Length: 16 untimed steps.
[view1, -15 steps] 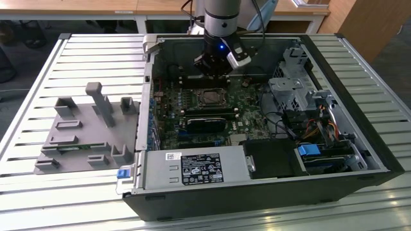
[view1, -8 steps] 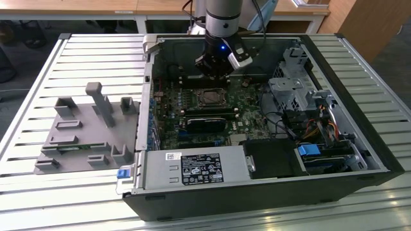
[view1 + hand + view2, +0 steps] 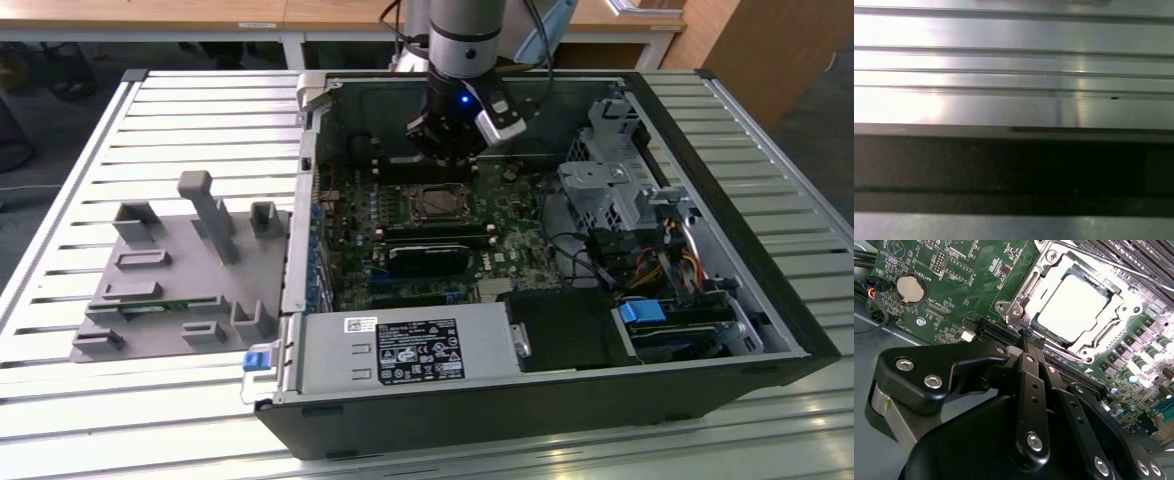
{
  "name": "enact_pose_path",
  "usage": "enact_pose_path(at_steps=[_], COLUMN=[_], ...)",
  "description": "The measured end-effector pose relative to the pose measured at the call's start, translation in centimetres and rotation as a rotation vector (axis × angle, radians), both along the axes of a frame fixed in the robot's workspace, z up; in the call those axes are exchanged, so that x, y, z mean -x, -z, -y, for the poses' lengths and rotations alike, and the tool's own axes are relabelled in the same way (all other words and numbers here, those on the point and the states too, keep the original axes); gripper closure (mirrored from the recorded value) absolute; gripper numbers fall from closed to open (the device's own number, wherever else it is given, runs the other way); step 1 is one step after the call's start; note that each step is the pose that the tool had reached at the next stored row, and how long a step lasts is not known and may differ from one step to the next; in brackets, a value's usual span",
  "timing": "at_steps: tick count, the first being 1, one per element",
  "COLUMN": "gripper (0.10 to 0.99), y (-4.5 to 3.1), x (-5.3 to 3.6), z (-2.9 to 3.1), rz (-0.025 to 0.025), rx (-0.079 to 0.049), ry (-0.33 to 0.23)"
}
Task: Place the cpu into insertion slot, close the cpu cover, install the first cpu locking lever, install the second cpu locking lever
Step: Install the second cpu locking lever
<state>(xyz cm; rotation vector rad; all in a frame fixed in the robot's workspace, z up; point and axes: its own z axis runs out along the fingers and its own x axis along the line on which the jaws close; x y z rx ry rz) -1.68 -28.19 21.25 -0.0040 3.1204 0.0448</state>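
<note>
Claw (image 3: 445, 160) hangs inside the open computer case (image 3: 747, 300) in the exterior view, just behind the insertion slot (image 3: 437, 204). Second wrist view: claw (image 3: 1030, 336) fingers closed together, empty, beside the cpu (image 3: 1072, 303) seated under the lowered cpu cover (image 3: 1026, 290).

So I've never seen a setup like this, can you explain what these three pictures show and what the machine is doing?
A robot arm reaches down into an open desktop computer case lying on a slatted metal table. The exterior view looks from off the arm; both wrist views come from cameras riding on it. In the second wrist view the arm's black hand, its fingers together and holding nothing, sits beside the square socket on the green circuit board. The silver square cpu already lies in that socket, framed by the thin silver metal cpu cover. A grey plastic holder sits beside the case. The first wrist view shows metal slats.
</note>
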Motion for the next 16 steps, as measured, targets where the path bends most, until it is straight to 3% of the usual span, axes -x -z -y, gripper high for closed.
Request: enact_pose_path(at_steps=[13,16], gripper=[0.98,0.98], y=[0.0,-0.38], x=[-0.08,-0.07], z=[0.5,0.54], rz=[0.0,-0.0001], rx=[0.0,0.0], ry=[0.0,0.0])
